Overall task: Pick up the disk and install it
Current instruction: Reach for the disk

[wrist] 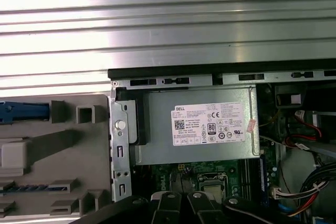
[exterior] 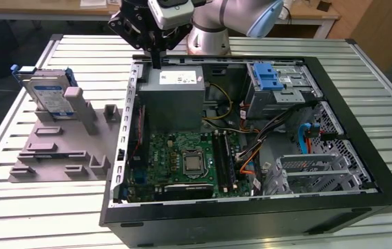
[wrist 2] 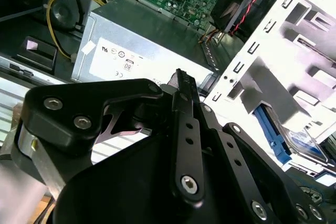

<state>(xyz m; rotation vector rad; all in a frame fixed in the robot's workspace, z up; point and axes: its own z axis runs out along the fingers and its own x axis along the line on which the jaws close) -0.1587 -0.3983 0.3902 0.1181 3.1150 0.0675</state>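
The disk (exterior: 49,93), silver with a white-and-blue label and a blue carrier, stands on edge in the grey fixture (exterior: 65,148) at the exterior view's left, beside the open computer case (exterior: 251,218). In the second wrist view the disk (wrist 2: 307,148) sits between the fixture's pale posts. Its blue carrier edge (wrist: 21,111) appears in the first wrist view. My gripper (exterior: 156,62) hangs above the case's rear corner, over the grey power supply (exterior: 171,96) and to the right of the disk. Its fingers (wrist 2: 181,80) are pressed together with nothing between them.
Inside the case lie the green motherboard (exterior: 182,161), loose cables (exterior: 279,129) and a metal drive cage with a blue latch (exterior: 272,78). The case and fixture rest on a slatted metal table (exterior: 37,218). The power supply's white sticker (wrist: 210,125) faces the first wrist view.
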